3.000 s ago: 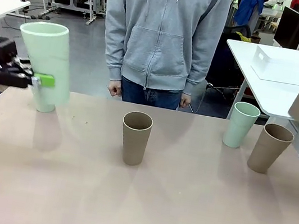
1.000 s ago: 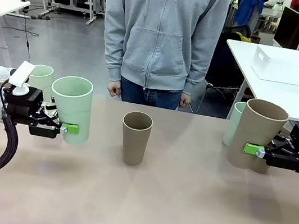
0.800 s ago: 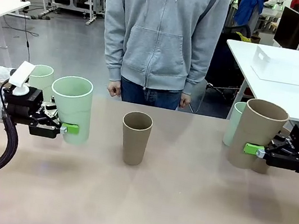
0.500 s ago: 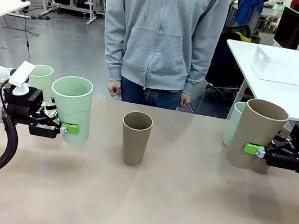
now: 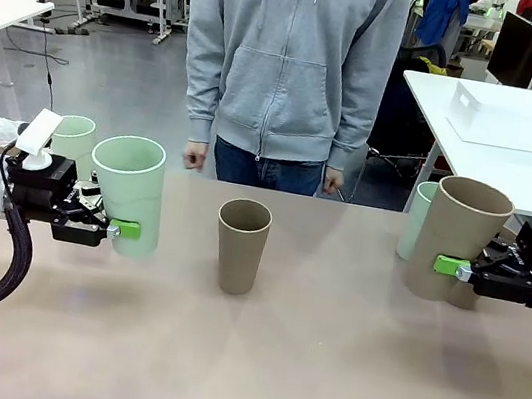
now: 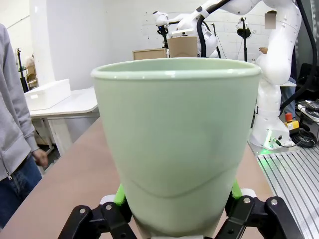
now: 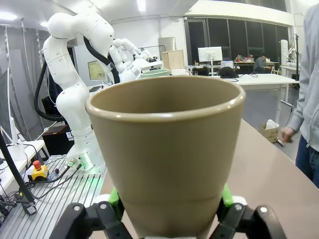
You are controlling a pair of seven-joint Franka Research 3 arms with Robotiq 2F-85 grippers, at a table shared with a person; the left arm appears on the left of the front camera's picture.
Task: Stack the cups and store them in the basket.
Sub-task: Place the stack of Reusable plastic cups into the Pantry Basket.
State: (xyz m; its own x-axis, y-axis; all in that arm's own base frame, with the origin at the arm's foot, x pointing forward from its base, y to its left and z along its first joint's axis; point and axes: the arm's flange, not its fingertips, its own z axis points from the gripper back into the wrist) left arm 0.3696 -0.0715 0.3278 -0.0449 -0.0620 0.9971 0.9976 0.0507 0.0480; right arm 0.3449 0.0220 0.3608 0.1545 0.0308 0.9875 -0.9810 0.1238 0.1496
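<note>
My left gripper point(image 5: 120, 229) is shut on a mint green cup point(image 5: 129, 192), held upright above the table's left side. The same cup point(image 6: 177, 144) sits between the green pads of the left gripper point(image 6: 177, 193) in the left wrist view. My right gripper point(image 5: 449, 266) is shut on a brown cup point(image 5: 455, 235) at the right, which the right wrist view shows as the brown cup point(image 7: 167, 149) in the right gripper point(image 7: 167, 196). A brown cup point(image 5: 240, 244) stands at the table's middle. A mint cup point(image 5: 75, 141) stands far left, and another mint cup point(image 5: 415, 218) is half hidden at the right. The white basket point(image 5: 507, 116) rests on a side table.
A person in a grey hoodie point(image 5: 290, 62) stands at the far edge, hands hanging at the sides. The near half of the brown table point(image 5: 249, 369) is bare. The white side table point(image 5: 494, 165) stands beyond the right corner.
Three seconds ago both held cups hung higher and farther out; the arms have brought them down and inward. Over the last second the arms stay still; the person's hand shifted slightly.
</note>
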